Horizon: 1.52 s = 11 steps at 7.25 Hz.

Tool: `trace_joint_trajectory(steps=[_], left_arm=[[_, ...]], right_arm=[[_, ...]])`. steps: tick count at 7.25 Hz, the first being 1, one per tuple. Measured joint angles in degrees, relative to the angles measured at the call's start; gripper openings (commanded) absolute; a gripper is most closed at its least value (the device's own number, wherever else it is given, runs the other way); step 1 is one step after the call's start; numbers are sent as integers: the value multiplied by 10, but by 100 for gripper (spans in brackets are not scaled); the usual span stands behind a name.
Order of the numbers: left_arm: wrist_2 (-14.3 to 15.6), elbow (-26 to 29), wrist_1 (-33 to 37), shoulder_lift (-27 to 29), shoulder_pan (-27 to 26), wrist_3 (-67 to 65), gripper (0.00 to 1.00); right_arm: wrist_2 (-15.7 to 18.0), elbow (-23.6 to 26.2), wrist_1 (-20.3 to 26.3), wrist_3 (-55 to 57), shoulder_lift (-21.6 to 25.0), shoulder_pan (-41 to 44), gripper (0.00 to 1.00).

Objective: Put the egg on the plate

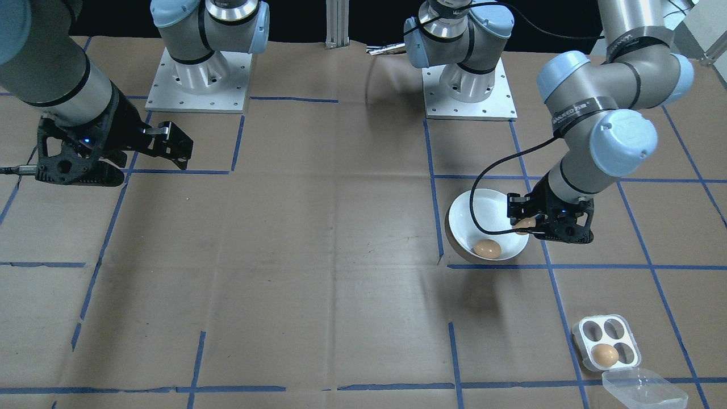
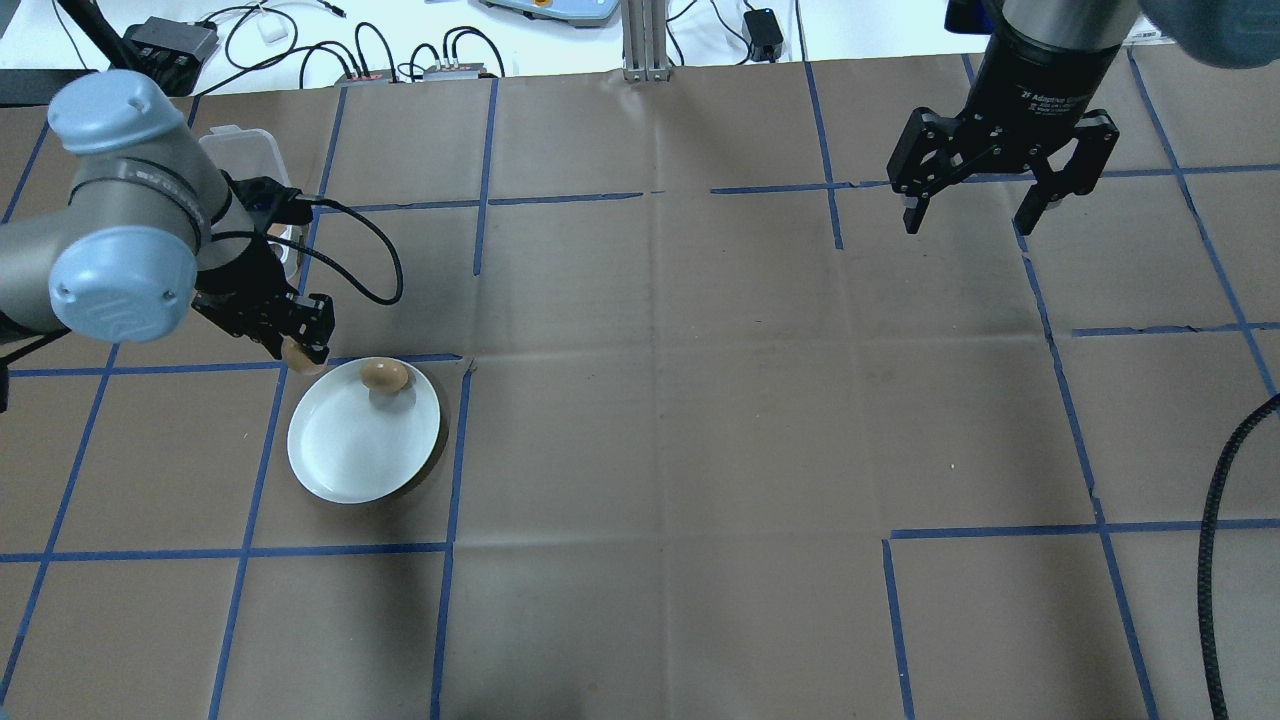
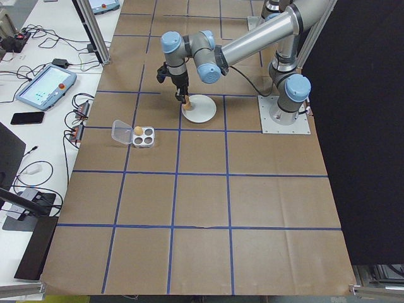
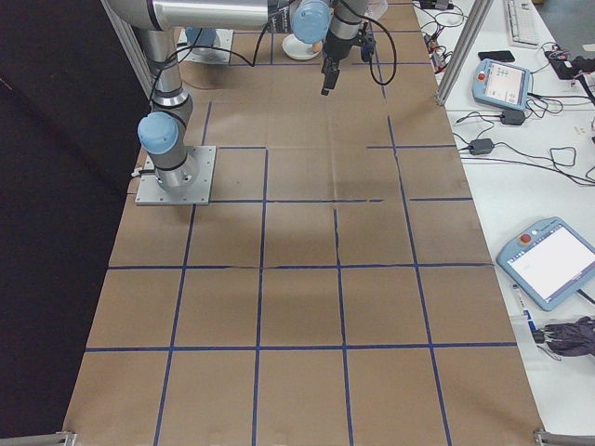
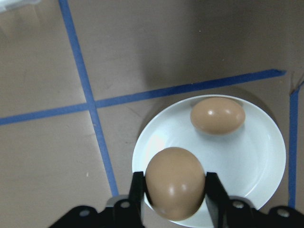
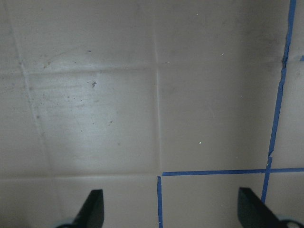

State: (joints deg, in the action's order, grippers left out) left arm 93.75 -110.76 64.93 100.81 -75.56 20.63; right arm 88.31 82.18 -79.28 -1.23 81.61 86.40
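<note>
My left gripper (image 5: pixel 174 190) is shut on a brown egg (image 5: pixel 175 182), held in the air over the left rim of the round white plate (image 5: pixel 256 156). In the overhead view the held egg (image 2: pixel 297 350) hangs at the plate's (image 2: pixel 350 450) upper-left edge, under the left gripper (image 2: pixel 297 345). A second brown egg (image 2: pixel 384 375) lies on the plate near its far rim. From the front, the left gripper (image 1: pixel 525 222) and its egg (image 1: pixel 523 223) sit at the plate's (image 1: pixel 489 213) right side. My right gripper (image 2: pixel 1000 205) hangs open and empty, far across the table.
A square white four-cup egg tray (image 1: pixel 605 343) with one egg (image 1: pixel 604 355) in it and its clear lid (image 1: pixel 639 387) open stands beyond the left arm. Blue tape lines grid the brown paper. A black cable (image 2: pixel 365 255) loops by the left wrist.
</note>
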Motion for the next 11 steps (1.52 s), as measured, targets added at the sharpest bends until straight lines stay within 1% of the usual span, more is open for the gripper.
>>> trace_joint_trajectory(steps=[1,2,3,5,6,7,8,10,11], left_arm=[[-1,-46,-57,1,-1,-15,33],[-5,-78,-98,3,-1,-23,82],[-9,-93,-117,3,-1,-27,100],[-11,-95,-129,3,2,-38,100],[-11,-83,-127,1,3,-41,100],[-11,-57,-114,-4,2,-42,100],[-13,-18,-81,-11,1,-51,100],[-20,89,37,-16,1,-117,100],[-21,139,82,-7,2,-143,100]], right_arm=[[0,0,0,0,0,0,100],[-1,0,0,0,0,0,100],[0,0,0,0,0,0,100],[0,0,0,0,0,0,100],[0,0,0,0,0,0,100],[-1,0,0,0,0,0,100],[0,0,0,0,0,0,100],[0,0,0,0,0,0,100],[0,0,0,0,0,0,100]])
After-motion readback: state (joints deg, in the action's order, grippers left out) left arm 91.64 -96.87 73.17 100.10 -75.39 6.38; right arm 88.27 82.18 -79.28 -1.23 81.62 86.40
